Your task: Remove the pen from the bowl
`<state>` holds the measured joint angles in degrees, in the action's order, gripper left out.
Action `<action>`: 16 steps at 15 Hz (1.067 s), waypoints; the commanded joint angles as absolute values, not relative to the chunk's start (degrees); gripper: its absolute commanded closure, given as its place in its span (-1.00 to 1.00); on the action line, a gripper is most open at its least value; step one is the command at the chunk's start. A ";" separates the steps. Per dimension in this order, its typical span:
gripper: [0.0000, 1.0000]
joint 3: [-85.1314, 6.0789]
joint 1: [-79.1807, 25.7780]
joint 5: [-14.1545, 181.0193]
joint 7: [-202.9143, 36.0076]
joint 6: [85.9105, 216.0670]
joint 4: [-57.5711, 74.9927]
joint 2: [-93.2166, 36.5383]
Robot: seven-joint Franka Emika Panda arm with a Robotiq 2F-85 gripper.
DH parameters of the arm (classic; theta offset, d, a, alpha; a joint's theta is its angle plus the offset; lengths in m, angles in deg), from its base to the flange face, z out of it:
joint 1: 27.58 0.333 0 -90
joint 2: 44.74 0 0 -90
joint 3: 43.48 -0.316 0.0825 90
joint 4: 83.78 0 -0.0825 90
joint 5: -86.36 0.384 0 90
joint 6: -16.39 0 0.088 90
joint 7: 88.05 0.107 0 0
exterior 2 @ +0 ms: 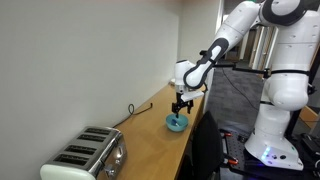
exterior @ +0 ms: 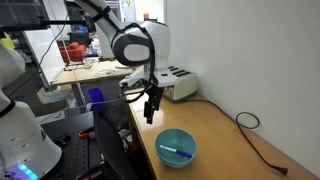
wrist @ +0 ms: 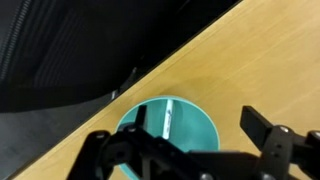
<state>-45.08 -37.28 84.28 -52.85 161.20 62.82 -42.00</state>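
In an exterior view, we see the gripper point(exterior: 151, 116) poised above the bowl point(exterior: 163, 141), offset towards the toaster point(exterior: 180, 82). The pen point(exterior: 176, 152) lies flat on the bowl's floor. A black cable point(exterior: 255, 135) trails over the table point(exterior: 215, 125) beyond the bowl, well apart from it.

In an exterior view, the gripper point(exterior 2: 181, 104) hangs just above the bowl point(exterior 2: 176, 124) (the pen is small but visible here).

In the wrist view, the jaws stand wide apart and hold nothing. They look down into the bowl point(wrist: 205, 135), where the pen point(wrist: 167, 117) lies between them. We judge that this spread, overhead pose prepares a straight descent onto the pen, which is not yet grasped.
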 commanded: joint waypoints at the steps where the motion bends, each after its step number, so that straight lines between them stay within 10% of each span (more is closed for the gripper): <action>1: -1.00 -41.27 -35.09 85.84 -54.39 161.67 59.35 -36.38; 16: -1.00 -37.33 -35.02 94.25 -62.29 161.70 53.56 -28.43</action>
